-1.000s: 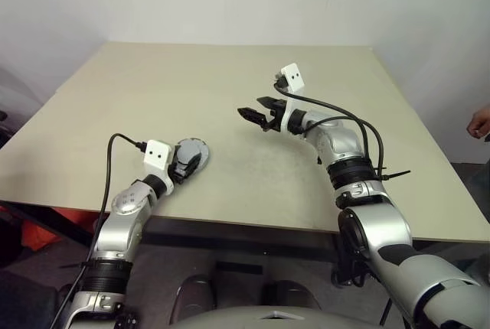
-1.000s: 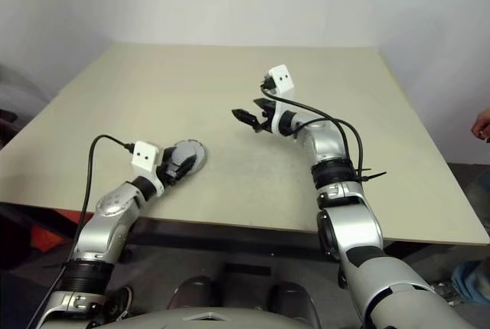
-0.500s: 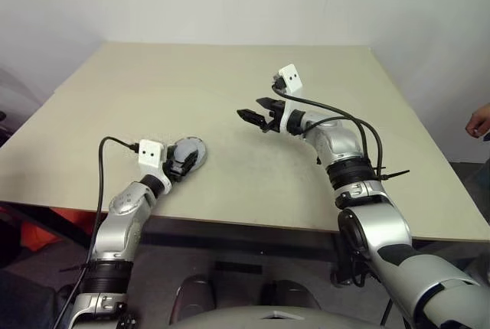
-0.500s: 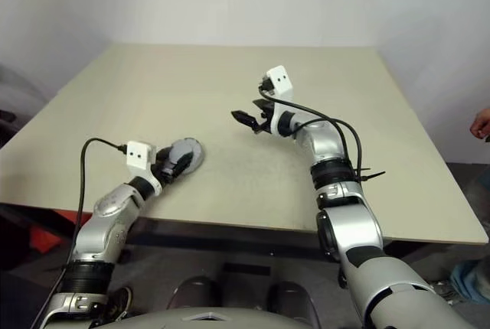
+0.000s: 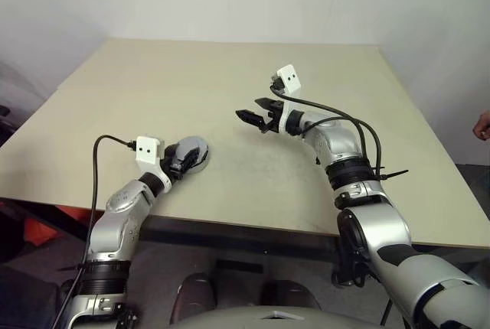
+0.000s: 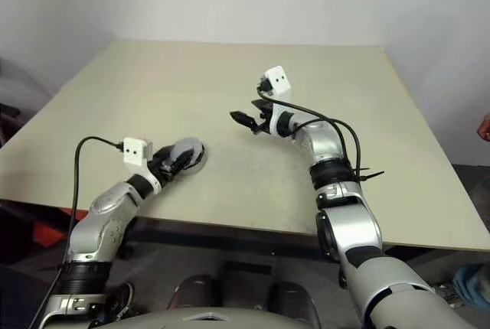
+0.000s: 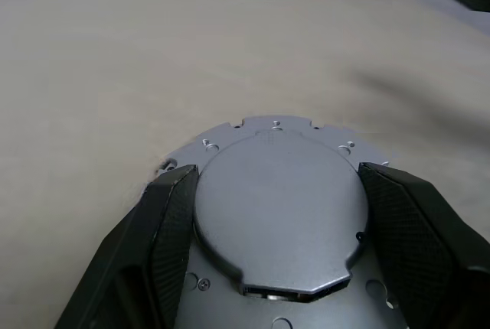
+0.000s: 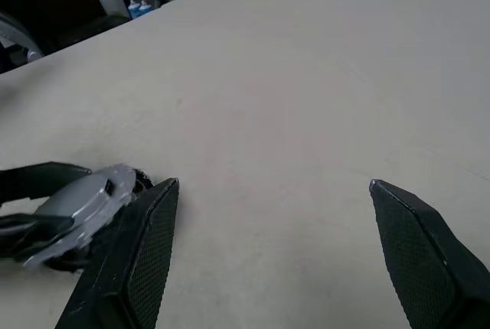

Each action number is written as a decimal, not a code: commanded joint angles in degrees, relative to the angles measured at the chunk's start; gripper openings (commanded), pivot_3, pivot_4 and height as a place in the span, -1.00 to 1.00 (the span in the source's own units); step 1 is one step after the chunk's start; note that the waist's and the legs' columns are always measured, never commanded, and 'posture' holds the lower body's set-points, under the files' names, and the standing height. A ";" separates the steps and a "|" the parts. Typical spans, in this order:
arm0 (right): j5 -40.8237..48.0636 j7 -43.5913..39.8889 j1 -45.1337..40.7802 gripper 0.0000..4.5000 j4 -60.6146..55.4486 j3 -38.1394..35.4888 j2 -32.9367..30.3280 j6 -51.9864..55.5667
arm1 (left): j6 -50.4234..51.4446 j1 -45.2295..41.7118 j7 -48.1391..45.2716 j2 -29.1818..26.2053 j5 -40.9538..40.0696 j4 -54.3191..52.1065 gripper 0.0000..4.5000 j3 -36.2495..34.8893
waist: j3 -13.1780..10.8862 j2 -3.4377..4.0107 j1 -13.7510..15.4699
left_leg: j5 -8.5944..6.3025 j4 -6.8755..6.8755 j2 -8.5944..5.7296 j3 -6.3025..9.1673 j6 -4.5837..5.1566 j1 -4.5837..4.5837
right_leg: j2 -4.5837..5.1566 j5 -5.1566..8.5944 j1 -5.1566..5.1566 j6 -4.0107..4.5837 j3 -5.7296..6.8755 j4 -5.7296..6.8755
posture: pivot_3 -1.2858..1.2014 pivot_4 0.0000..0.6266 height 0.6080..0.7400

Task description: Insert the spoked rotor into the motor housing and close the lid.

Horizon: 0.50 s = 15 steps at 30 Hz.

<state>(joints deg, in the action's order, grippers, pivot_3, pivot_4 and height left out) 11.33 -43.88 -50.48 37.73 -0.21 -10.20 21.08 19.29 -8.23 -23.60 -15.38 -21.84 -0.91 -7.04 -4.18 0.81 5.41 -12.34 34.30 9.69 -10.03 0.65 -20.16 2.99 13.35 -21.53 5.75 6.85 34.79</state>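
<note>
Left arm bent at the elbow near the front edge of the beige table (image 5: 230, 92), forearm reaching forward and a bit inward, wrist about level. Left gripper (image 5: 184, 162) clamped around a round silver-grey metal part, the motor housing (image 7: 277, 218), one black finger (image 7: 170, 226) on each side of its raised round body. The housing's flat flange with small holes sticks out past the fingers in the left wrist view. It looks slightly tilted, and from the head views I can't tell whether it sits on the table or is lifted just off it. The inside of the housing is hidden, since the closed grey face is towards the wrist camera.

Right arm stretched further forward over the middle of the table, elbow bent, forearm angled inward to the robot's left, hand pointing slightly down. Right gripper (image 5: 256, 113) hovers above the tabletop with its fingers (image 8: 145, 249) spread wide and nothing between them. It is well apart from the left gripper; the housing in the left gripper's fingers sits off to the side in the right wrist view.

A person's hand (image 5: 483, 125) shows at the far right edge, beyond the table.
</note>
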 commanded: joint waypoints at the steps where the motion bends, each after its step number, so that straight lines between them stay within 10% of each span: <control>1: 0.40 -0.53 -0.98 1.00 -1.09 0.14 0.10 -0.98 | -3.95 -1.68 3.70 -0.77 3.24 1.06 0.35 -2.48 | 0.00 0.00 -0.03 | 0.00 0.00 0.00 0.00 0.00 0.01 | 0.00 0.01 0.00 -0.01 0.00 0.00 | 0.03 -1.00 1.00; 15: 0.50 -0.58 -0.81 1.00 -1.73 0.40 0.22 -1.00 | -2.38 -0.91 0.45 -1.23 2.51 0.53 0.35 -0.57 | 0.00 0.00 0.03 | 0.01 0.00 0.01 0.01 0.00 0.05 | -0.02 0.00 0.02 -0.01 0.00 0.03 | 0.03 -1.00 1.00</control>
<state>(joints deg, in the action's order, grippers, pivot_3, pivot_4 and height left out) 11.31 -44.19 -50.48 37.73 0.23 -10.14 21.06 16.38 -9.11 -21.77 -15.85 -18.07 1.78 -6.98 -4.18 0.80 5.44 -12.33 34.30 9.70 -10.02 0.65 -20.11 2.98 13.35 -21.52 5.74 6.86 34.82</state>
